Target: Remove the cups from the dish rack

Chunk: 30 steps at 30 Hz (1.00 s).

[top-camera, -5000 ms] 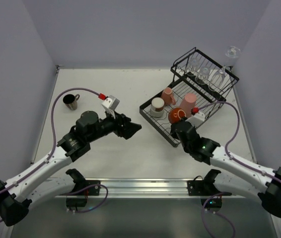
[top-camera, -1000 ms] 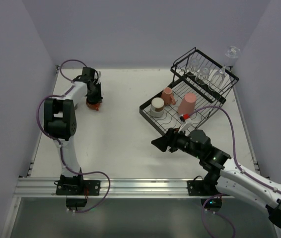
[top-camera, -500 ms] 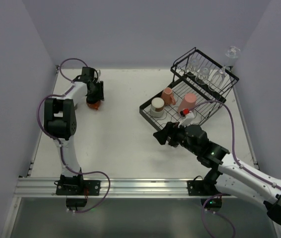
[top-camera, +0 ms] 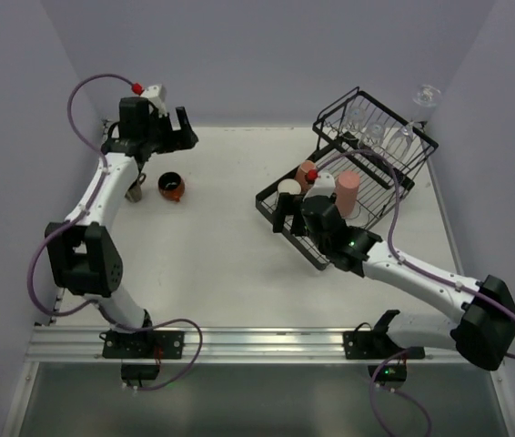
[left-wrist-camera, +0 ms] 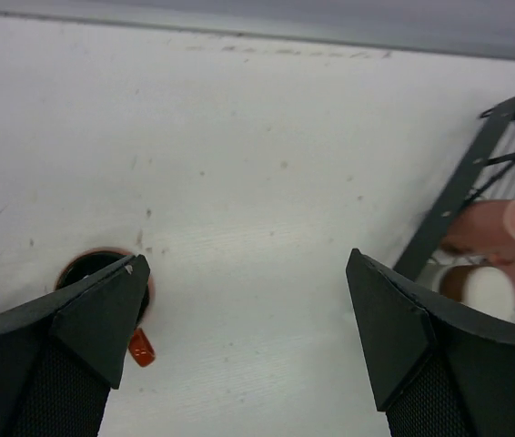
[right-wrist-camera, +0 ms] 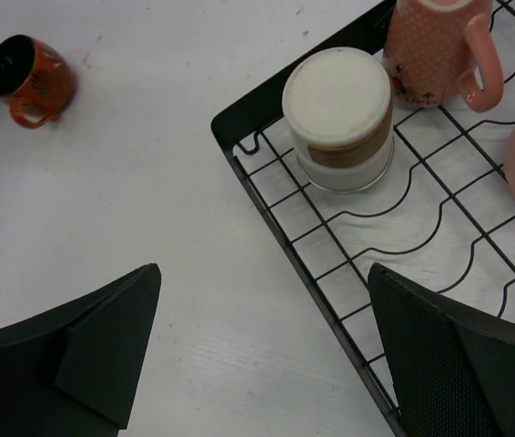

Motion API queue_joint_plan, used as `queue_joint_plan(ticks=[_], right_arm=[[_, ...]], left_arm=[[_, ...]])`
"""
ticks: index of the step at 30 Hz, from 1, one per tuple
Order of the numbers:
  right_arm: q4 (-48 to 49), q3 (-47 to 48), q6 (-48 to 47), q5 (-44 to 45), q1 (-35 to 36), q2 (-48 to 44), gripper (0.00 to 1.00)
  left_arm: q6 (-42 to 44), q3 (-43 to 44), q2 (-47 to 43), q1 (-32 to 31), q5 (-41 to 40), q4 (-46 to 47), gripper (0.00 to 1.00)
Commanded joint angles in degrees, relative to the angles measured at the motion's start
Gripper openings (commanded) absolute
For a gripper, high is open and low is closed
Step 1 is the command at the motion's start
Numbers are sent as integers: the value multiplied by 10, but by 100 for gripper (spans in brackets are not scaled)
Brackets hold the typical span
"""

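Left gripper [left-wrist-camera: 247,258] lifted off orange-red ceramic mug [top-camera: 170,188] on bench [top-camera: 230,264], jaws apart. Right gripper [right-wrist-camera: 262,273] now over cream cup [right-wrist-camera: 338,118] in black wire dish rack [right-wrist-camera: 248,189], jaws apart; next: descend, clamp.

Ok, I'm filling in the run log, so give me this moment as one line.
left gripper open, empty | right gripper open, by cream cup in dish rack | orange-red mug on table
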Motion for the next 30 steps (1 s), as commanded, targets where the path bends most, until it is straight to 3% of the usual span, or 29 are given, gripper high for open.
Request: queue_joint_plan(ticks=[1, 3, 9, 17, 24, 30], right_arm=[[7, 60, -25, 76, -11, 49, 99], [17, 75, -27, 88, -16, 76, 99], [22, 127, -37, 86, -54, 147, 99], [18, 173, -34, 69, -73, 242, 99], [17, 196, -35, 69, -90, 287, 97], [23, 227, -46, 52, -95, 319, 89]], left_arm=[[-70, -50, -84, -2, 85, 72, 100], [-85, -111, -146, -29, 123, 117, 100], [-85, -284, -308, -102, 141, 151, 100], [-90, -464, -455, -112, 170, 167, 100], [-124, -511, -478, -112, 208, 204, 100], [-131, -531, -467, -112, 227, 218, 100]])
